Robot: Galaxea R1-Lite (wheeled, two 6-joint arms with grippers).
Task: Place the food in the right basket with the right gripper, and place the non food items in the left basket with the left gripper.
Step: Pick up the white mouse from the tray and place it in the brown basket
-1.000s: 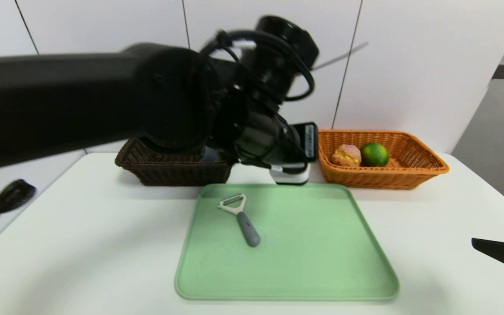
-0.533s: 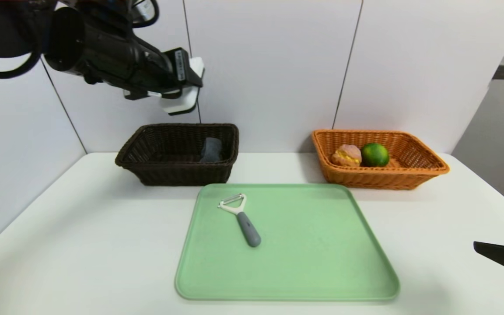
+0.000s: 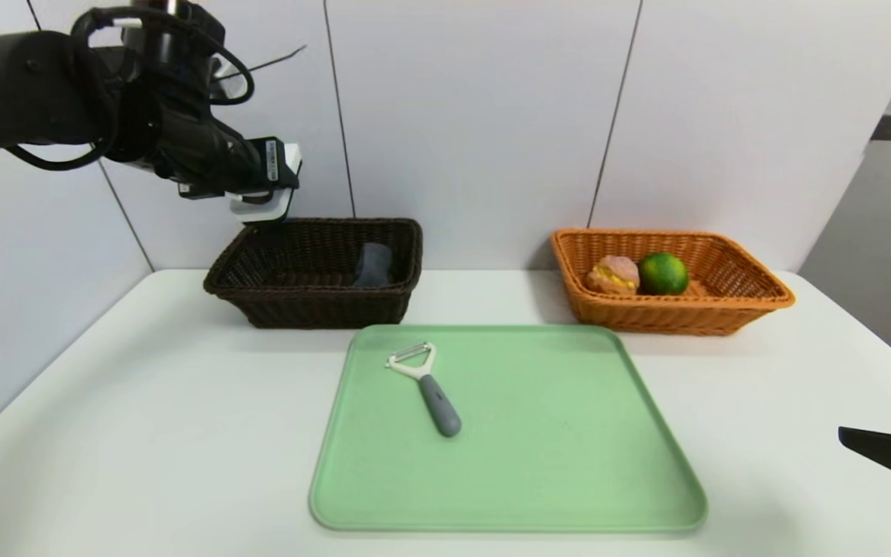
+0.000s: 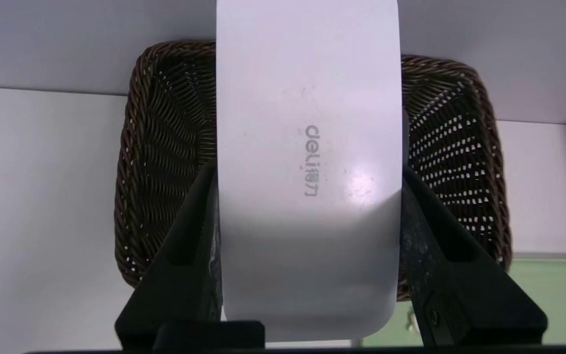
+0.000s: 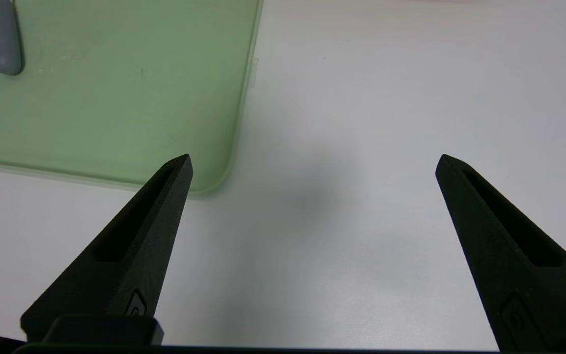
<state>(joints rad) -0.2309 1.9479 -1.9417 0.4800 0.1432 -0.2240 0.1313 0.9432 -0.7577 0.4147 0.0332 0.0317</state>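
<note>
Clamping a white Deli-branded box (image 3: pixel 264 205) in my left gripper (image 3: pixel 271 193), upper left, above the dark basket (image 3: pixel 314 305); my right gripper (image 5: pixel 312 164) gapes wide.

dark brown woven wicker basket (image 3: pixel 314 298) | orange woven wicker basket (image 3: pixel 724 313) | pale green plastic tray (image 3: pixel 554 464) | grey-handled white-headed peeler (image 3: pixel 426 387) | white glossy box (image 4: pixel 307 172)

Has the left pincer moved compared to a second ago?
Yes. The left pincer, holding the white object, swung leftward from the tray edge to above the dark basket.

The white box (image 4: pixel 307 162) bears the grey brand "deli" with Chinese characters.
</note>
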